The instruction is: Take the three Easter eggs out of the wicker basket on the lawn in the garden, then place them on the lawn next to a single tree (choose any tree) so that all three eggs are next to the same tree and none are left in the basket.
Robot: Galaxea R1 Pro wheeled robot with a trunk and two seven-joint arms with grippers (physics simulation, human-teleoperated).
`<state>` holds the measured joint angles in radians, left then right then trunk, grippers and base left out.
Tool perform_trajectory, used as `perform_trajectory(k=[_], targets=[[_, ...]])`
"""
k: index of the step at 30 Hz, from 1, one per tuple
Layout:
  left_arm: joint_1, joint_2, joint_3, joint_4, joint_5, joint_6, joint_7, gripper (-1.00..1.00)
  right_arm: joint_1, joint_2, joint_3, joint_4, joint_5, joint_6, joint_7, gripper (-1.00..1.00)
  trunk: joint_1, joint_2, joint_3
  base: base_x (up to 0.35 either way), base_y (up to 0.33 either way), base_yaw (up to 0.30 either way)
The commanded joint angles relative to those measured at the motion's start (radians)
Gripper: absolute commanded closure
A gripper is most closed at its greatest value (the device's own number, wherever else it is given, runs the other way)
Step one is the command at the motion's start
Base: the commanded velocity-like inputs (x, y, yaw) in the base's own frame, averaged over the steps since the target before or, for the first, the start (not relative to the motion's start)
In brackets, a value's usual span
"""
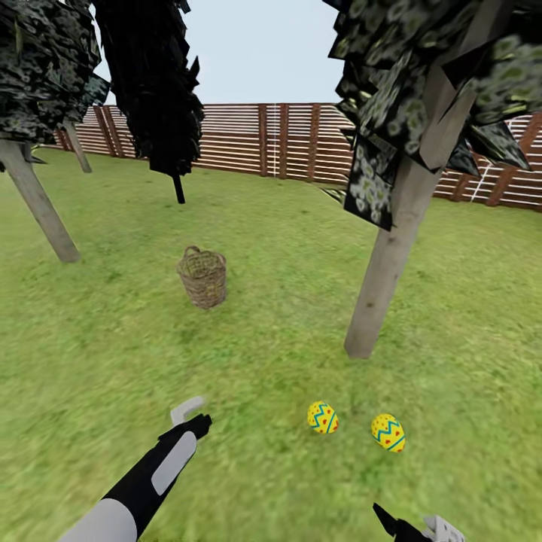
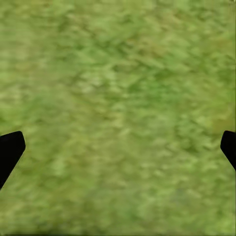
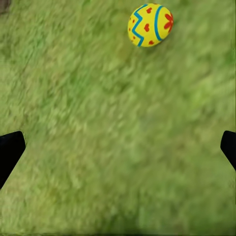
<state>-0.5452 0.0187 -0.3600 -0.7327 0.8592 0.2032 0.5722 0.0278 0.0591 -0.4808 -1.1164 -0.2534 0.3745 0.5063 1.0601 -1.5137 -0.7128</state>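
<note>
Nearest the robot, the left gripper (image 1: 192,416) hangs over bare lawn (image 1: 248,482), its black and grey forearm reaching in from the lower left. In the left wrist view its two dark fingertips (image 2: 11,150) sit wide apart with nothing but grass between them, so the fingers are released. The right gripper (image 1: 410,527) just shows at the bottom edge of the head view; its fingertips (image 3: 11,150) are likewise spread, holding nothing, with grass beneath.

A little farther out, two Easter eggs lie on the grass, yellow with blue zigzags and red dots: the left egg (image 1: 322,417) and the right egg (image 1: 388,432), near each other but not touching. One egg (image 3: 150,24) shows in the right wrist view, ahead of the open fingers and apart from them. Both eggs lie near the foot of the pale-trunked tree (image 1: 388,263), on the robot's side of it, with nothing between them and the grippers.

Beyond, to the left of that trunk and well apart from it, the wicker basket (image 1: 202,277) stands upright on the lawn; what it holds cannot be told. Farther left a second pale trunk (image 1: 39,205) leans, and a smaller dark-trunked tree (image 1: 154,90) stands behind the basket. The brown slatted fence (image 1: 293,141) closes the garden at the back.
</note>
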Motion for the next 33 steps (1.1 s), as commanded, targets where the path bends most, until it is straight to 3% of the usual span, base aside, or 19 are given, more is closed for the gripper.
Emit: perform_trajectory(k=[1,17,33], targets=[[-0.001,0.001,-0.006,-0.002,0.006,0.003,0.008,-1.00,0.000,0.001,0.004,-0.002,-0.008,0.009,0.002,-1.00,-0.004,0.007,0.002,-0.001,0.047,0.267],[0.000,0.001,-0.004,0.005,0.010,0.003,-0.031,-1.00,0.000,0.001,0.022,0.016,-0.008,0.008,0.000,-1.00,-0.065,0.119,0.041,0.000,0.215,0.267],[0.000,0.001,-0.005,0.034,0.007,0.003,-0.034,-1.00,0.000,0.001,0.029,0.016,-0.008,0.008,0.000,-1.00,-0.127,0.231,0.079,0.000,0.026,0.264]])
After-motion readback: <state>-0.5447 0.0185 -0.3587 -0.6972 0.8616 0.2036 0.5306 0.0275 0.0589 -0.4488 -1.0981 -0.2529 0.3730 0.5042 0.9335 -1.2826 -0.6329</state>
